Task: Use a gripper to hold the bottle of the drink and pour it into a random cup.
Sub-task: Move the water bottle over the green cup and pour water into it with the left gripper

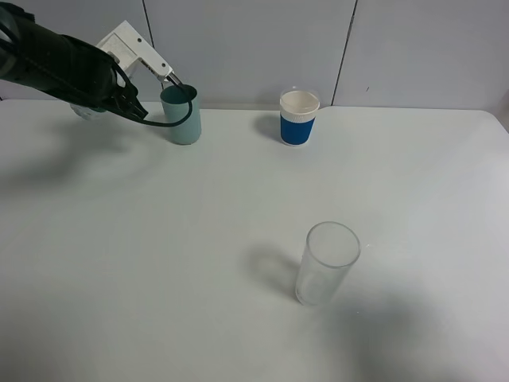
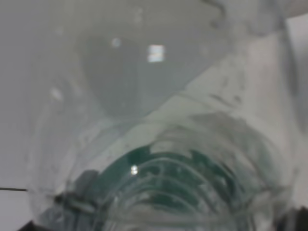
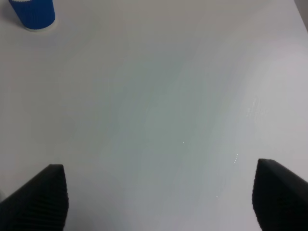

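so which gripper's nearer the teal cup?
Left. The left gripper holds the bottle to the left of the teal cup; the right gripper is over table, well away.

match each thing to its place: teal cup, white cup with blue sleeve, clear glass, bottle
Things:
1. teal cup
2. white cup with blue sleeve
3. clear glass
4. bottle

Places:
a. front, nearest the high camera
b. fills the left wrist view
c. back left in the high view
d. back middle in the high view

Pairs: 1-c, 2-d, 3-a, 4-b
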Robot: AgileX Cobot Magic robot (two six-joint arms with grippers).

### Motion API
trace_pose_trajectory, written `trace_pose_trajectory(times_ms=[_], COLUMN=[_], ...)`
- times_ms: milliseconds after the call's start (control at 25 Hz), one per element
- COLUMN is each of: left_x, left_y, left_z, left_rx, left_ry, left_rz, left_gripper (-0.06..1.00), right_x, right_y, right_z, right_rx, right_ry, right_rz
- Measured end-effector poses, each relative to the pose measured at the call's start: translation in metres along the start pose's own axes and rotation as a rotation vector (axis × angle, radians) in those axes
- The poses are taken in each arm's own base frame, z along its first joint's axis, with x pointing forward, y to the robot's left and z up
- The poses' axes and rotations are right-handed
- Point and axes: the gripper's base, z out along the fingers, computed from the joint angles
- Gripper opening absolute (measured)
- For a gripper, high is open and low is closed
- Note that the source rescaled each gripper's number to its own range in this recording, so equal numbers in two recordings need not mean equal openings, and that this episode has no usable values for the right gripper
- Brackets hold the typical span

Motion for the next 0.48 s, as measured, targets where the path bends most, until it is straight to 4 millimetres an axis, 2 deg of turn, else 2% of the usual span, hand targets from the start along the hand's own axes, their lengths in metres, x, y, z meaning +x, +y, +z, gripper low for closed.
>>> trace_pose_trajectory(times_ms=[240, 480], left_x=[-0.01, -0.01], left_y=[-0.01, -0.011], left_z=[0.003, 0.005], left_rx=[-0.023, -0.041], left_ry=[0.01, 0.02], left_rz=[0.074, 0.154], left_gripper=[0.0, 0.0], right_x=[0.0, 0.0], right_y=[0.0, 0.0], right_z=[0.0, 0.0], right_rx=[0.0, 0.0], right_ry=[0.0, 0.0], right_rz=[0.0, 0.0])
